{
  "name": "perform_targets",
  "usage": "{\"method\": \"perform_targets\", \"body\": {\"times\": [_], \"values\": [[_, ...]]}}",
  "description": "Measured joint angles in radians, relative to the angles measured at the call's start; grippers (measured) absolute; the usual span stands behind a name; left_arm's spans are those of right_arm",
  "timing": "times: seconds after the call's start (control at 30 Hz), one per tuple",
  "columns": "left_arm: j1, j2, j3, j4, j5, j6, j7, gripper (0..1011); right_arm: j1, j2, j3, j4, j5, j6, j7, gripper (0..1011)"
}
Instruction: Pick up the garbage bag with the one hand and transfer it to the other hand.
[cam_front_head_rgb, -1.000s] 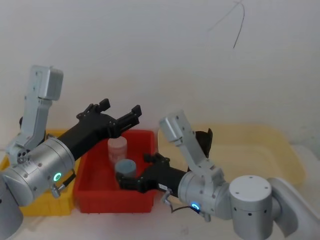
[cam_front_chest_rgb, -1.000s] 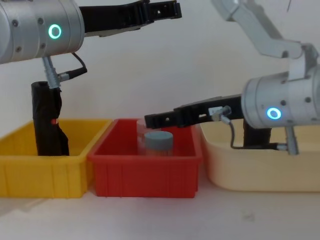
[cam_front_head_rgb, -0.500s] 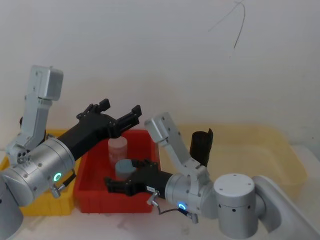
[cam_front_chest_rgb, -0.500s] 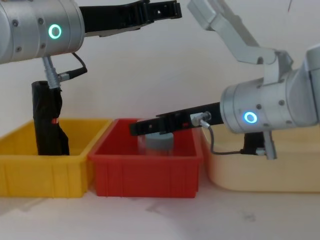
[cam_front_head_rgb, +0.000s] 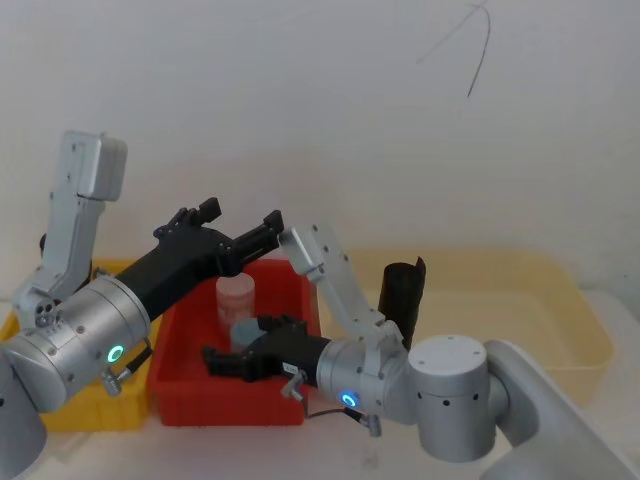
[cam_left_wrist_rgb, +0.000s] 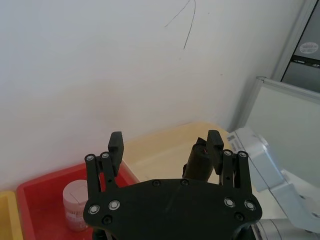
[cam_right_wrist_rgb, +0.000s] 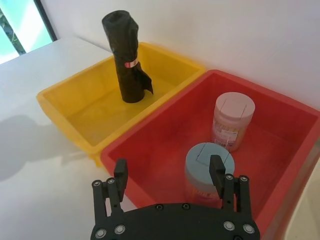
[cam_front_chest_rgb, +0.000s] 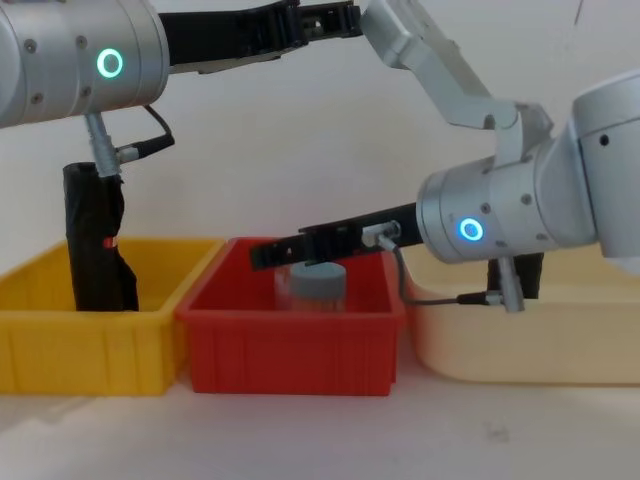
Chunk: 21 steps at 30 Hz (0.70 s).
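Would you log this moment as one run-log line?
left gripper: open, above red bin | right gripper: open, low over it | garbage bag: upright, cream tub, ungrasped

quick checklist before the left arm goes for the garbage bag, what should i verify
1. Jaws of the left gripper open: ok, spread wide.
2. The garbage bag upright in the cream tub: ok.
3. The left gripper at the bag: not ok, it hangs above the red bin, short of the bag.
4. Path to the bag free: cannot tell, the right arm's silver link stands close beside the left jaws.
5. Jaws of the right gripper open to receive: ok, low over the red bin by the grey-lidded jar.
6. Aim away from the red-marked roll in the yellow bin: ok.
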Motion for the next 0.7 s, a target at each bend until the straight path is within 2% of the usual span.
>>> {"method": "perform_targets", "body": {"times": [0.2,0.7], "values": [[0.000,0.000,0.000,0.000,0.000,0.000,0.000,1001,0.021,-0.014,0.005,0.033,-0.008,-0.005,-0.010,1001],[0.000,0.001,0.000,0.000,0.000,0.000,0.001,1000,0.059,-0.019,-0.004,0.098,-0.050,-0.041,-0.018,1001]]}}
